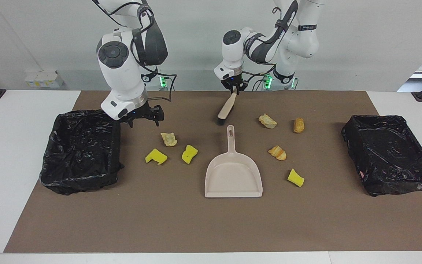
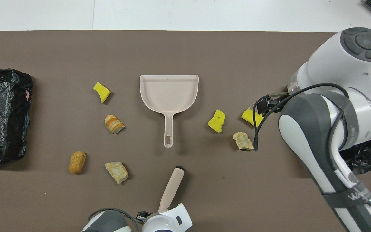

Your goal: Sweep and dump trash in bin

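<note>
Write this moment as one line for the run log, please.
left hand: shut on brush handle, brush tilted | right hand: open, over mat beside bin | dustpan: untouched | trash: seven scraps on mat

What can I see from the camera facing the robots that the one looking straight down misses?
Only the facing view shows the left gripper shut on the brush handle, the right gripper open by the bin at its end of the table, and that bin whole. Only the overhead view shows the dustpan square from above. Both share all seven trash scraps, the dustpan and the tilted brush.
</note>
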Controlling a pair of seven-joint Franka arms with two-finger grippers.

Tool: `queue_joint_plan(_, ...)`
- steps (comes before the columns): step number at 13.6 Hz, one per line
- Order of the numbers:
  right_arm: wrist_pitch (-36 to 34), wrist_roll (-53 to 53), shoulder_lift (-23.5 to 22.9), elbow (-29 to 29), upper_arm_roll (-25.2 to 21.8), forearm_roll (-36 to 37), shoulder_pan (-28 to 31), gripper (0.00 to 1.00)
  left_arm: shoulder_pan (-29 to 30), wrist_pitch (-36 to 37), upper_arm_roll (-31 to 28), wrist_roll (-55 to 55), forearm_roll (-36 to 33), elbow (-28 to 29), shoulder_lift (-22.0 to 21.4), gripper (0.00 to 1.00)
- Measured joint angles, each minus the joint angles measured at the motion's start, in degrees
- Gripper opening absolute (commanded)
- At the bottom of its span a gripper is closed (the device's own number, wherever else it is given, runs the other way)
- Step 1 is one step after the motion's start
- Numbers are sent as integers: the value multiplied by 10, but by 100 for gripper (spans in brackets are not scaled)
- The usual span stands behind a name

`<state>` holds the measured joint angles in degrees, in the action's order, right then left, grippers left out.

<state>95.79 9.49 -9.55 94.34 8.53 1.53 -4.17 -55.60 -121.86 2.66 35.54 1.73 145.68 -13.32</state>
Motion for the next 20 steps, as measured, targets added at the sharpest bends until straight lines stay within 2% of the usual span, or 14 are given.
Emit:
queue_joint_plan(3,14,0,0,5,3,0,-7,100,14,48,-8,0,0,-18,0,0)
queue_joint_plan(6,43,13,-1,15,4,-2,-30,100,75,112,-14,1,-4,-57,-5,0)
queue_joint_plan(9,95,74,-7,31,6,-25,-72,100,151,135,-17,-1,-34,-72,-24,0)
queue_joint_plan(12,153,144,-31,34,6,-39,-116,100,220,138,-17,0,-57,-72,-29,0)
queue_joint_plan(16,230,241,-79,34,6,-35,-206,100,334,136,-18,-4,-107,-72,-28,0)
queue_joint_plan(19,271,333,-126,24,6,23,-270,100,424,71,-18,-83,-116,-72,-17,0)
queue_joint_plan(20,280,350,-139,20,6,39,-284,96,447,50,-19,-110,-116,-73,-10,0)
